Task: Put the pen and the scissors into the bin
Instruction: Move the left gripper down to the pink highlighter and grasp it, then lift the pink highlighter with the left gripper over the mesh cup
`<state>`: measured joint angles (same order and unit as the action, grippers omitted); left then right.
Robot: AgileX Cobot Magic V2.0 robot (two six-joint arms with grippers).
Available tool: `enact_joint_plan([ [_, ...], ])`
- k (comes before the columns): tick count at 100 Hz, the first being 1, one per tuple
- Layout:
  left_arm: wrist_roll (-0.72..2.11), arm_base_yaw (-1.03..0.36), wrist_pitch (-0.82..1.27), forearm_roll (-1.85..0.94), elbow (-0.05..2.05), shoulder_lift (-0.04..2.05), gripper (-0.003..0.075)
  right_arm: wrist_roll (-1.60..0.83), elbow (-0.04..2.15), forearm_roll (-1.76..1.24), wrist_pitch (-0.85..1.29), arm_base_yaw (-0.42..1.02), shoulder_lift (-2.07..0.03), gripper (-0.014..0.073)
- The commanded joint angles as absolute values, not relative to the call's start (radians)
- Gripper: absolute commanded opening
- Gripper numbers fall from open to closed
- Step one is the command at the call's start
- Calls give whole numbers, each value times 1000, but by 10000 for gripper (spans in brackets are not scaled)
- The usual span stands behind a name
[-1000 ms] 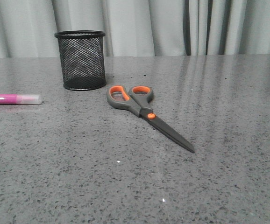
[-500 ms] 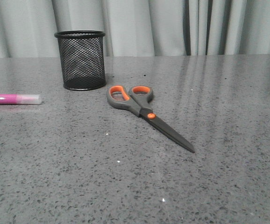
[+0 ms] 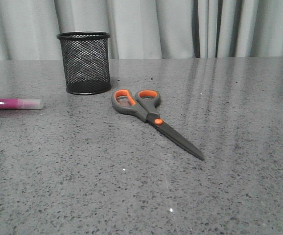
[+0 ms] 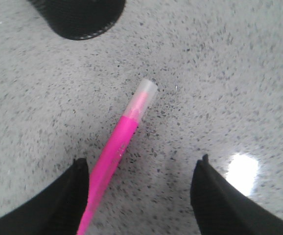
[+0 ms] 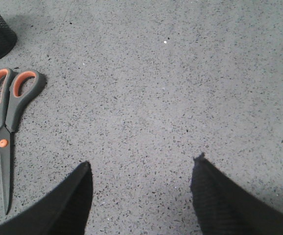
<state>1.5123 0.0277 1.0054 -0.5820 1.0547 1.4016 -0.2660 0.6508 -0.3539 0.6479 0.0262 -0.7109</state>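
Note:
The magenta pen [image 3: 11, 104] with its whitish cap lies flat at the table's left edge. In the left wrist view the pen [image 4: 119, 161] runs between the spread fingers of my left gripper [image 4: 141, 169], close beside one finger, and the gripper is open. The scissors [image 3: 151, 119] lie closed in mid-table, orange-lined handles toward the bin [image 3: 84, 62], a black mesh cup standing upright at the back left. The right wrist view shows the scissors [image 5: 7, 125] off to one side of my open right gripper [image 5: 141, 166], which hangs over bare table. Neither gripper appears in the front view.
The speckled grey table [image 3: 220, 186] stretches wide to the right and toward the front. Grey curtains [image 3: 180, 27] hang behind the far edge. A bright light reflection [image 4: 242, 169] sits on the table beside one left finger.
The pen looks slightly darker in the front view, as if shaded. The scissors and the bin have not moved.

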Motion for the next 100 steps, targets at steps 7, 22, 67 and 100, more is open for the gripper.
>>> enact_joint_plan([
  [7, 1603, 2, 1006, -625, 1127, 1473, 408, -282, 689, -368, 598, 28, -714, 400],
  [22, 1621, -13, 996, -623, 1167, 1548, 408, -284, 689, -368, 598, 28, -714, 400],
  [67, 1621, -13, 982, -616, 1184, 1622, 188, -284, 689, -368, 600, 28, -714, 400],
  [100, 1596, -13, 1042, -626, 1220, 1616, -19, -284, 689, -368, 600, 28, -714, 400],
])
